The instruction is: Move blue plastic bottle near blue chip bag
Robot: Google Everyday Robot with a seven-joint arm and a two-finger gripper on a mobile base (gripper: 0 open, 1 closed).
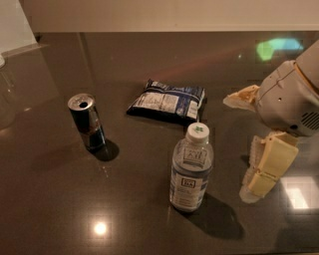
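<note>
1. Dark, glossy table fills the view, with a pale wall along its far edge. Bright light patches reflect off the surface.
2. The small, clear bluish plastic bottle with a white screw cap stands upright near the middle of the table. The flat dark blue chip bag with a white printed panel lies just behind it, near but apparently not touching.
3. A dark cylindrical metal can stands upright well to the left of both items.
4. The cream-fingered hand hangs at the right, beside the bottle and clear of it. Its fingers are spread wide with nothing between them.
5. Judged status: approach step. The bottle is not yet grasped.
6. Hazards from this position:
   - Tipping. The bottle is tall on a narrow base, so a finger striking its side before the grip closes may knock it over.
   - Slipping. The thin wall and smooth label may flex or slide if the grip lands high, near the cap.
   - Rolling. A fallen bottle may roll across the slick table.
   - Bag displacement. The remaining gap is short, so overshoot may push the bottle onto the chip bag or shove the bag away.
   - Wrong target. The can is upright and similar in shape, so confirm the hand closes on the bottle.
</note>
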